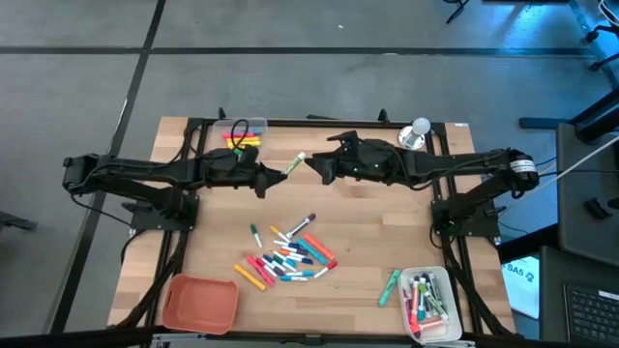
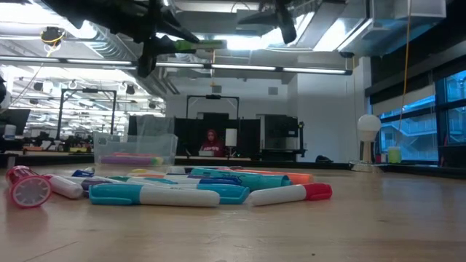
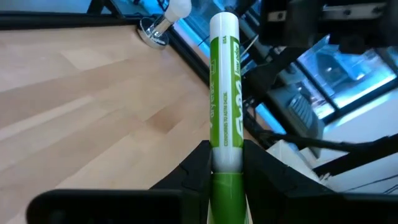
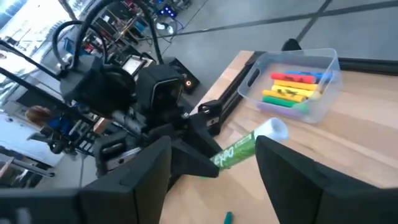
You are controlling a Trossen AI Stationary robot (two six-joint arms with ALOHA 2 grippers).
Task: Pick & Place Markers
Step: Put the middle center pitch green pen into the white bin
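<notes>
Green-and-white marker (image 1: 295, 161) sat clamped in my left gripper (image 1: 280, 175) mid-handover; my right gripper (image 1: 311, 166) gaped wide, needing closure next.

table (image 1: 368, 217): light wood planks, black frame round the edges
loose markers (image 1: 288, 253): messy pile on the wood, nearer the front edge than either gripper
clear bins: one (image 1: 248, 134) just behind the left gripper, one (image 1: 428, 303) at the right front corner
orange tray (image 1: 199, 303): left front corner
light bulb: behind the right arm
</notes>
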